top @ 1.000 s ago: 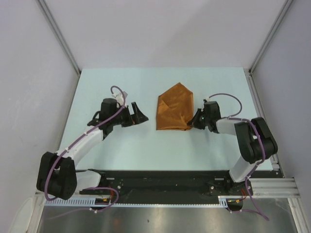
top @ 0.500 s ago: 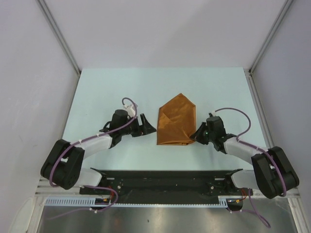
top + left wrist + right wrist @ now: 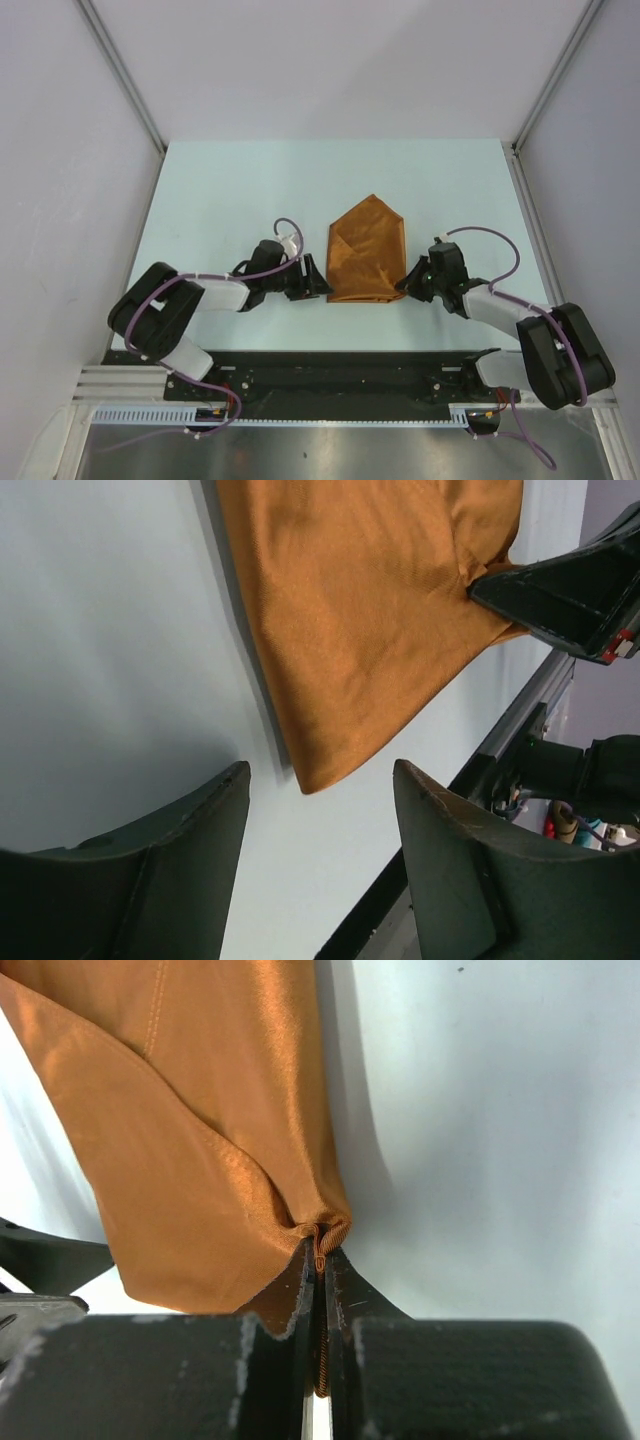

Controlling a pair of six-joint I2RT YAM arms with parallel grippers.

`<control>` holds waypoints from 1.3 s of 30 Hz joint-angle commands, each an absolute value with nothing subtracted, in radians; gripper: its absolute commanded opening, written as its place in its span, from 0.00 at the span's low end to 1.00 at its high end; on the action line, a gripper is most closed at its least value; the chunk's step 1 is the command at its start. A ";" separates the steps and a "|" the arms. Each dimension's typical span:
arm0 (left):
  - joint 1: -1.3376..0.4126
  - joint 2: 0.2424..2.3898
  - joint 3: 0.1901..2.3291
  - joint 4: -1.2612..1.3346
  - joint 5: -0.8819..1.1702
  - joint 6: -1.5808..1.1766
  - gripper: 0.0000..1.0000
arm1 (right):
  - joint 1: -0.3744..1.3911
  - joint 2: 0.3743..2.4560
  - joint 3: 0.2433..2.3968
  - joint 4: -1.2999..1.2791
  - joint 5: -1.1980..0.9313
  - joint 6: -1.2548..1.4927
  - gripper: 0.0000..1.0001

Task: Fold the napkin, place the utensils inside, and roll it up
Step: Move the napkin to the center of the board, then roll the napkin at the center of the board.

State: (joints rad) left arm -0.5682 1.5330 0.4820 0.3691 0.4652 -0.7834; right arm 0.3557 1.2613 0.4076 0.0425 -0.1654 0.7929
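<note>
Napkin (image 3: 365, 250): flat on the pale table (image 3: 220, 200), already folded to a peaked shape, point away from the arms, straight edge nearest them. Probably mid-fold, judging by a gripper at each near corner. No spoon to be seen in any view, so placing and rolling not yet begun.

At the napkin's near right corner: right gripper (image 3: 405, 287), clamped tight on a pinch of hem, with cloth puckered into the closed jaws in the wrist view. At the napkin's near left corner: left gripper (image 3: 318, 285), jaws apart, straddling the corner tip without touching it, low over the table.

Next, most likely: nip the left corner and let go of the right one. Calls for a shallow bite on the left to catch cloth only and not scrape the table.

Beyond the napkin's far point: wide bare table for laying the fold over. Left and right of the napkin: room too, with the side walls (image 3: 60, 200) well apart from it. Nearer than the napkin's straight edge: little space before the black base rail (image 3: 340, 365), so better to work away from that side than toward it.
</note>
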 commanded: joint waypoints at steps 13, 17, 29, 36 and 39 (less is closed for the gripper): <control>-0.607 1.706 0.460 0.632 0.489 -0.910 0.38 | 0.347 1.284 0.405 0.046 -0.198 0.787 0.00; -0.607 1.735 0.462 0.663 0.518 -0.933 0.23 | 0.344 1.279 0.411 0.035 -0.192 0.781 0.00; -0.604 1.775 0.540 0.569 0.624 -1.019 0.00 | 0.348 1.089 0.497 -0.155 -0.062 0.661 0.57; -0.580 1.776 0.594 0.499 0.680 -1.037 0.00 | 0.458 0.963 0.537 -0.190 0.061 0.490 0.66; -0.555 1.789 0.598 0.494 0.707 -1.045 0.00 | 0.550 1.001 0.558 -0.212 0.153 0.454 0.67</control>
State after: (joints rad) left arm -0.5812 1.7695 0.5674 0.5167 0.6373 -1.0214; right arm 0.4522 0.9714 0.5060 -0.1616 0.0177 0.5510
